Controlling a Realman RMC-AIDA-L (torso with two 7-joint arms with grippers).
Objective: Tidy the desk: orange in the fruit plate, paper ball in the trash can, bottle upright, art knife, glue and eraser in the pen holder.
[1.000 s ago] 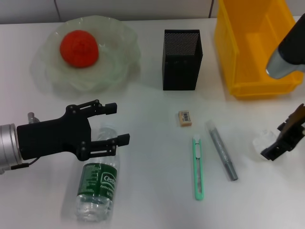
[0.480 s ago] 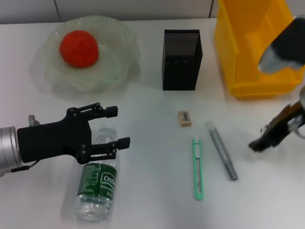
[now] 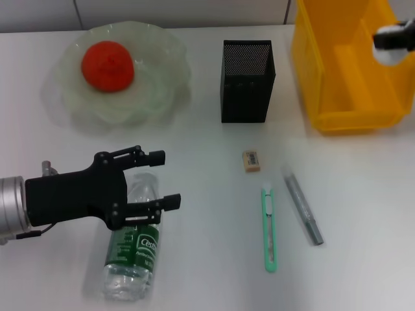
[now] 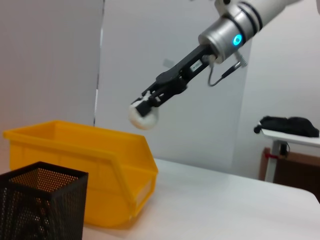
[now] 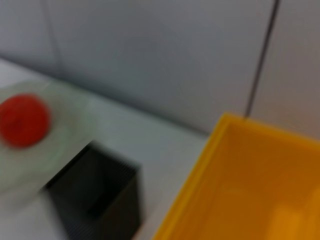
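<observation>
Two arms active: right gripper (image 4: 150,104) is clamped on the crumpled white paper ball (image 4: 143,115), held high over the yellow plastic bin (image 3: 343,78). Best centre it above the bin's cavity before letting go. Left gripper (image 3: 159,178), fingers apart, straddles the lying clear plastic bottle (image 3: 133,249).

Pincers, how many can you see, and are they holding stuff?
2. The left pincer is open above the lying bottle at the table's near left. The right pincer is up over the yellow bin, shut on the paper ball.
</observation>
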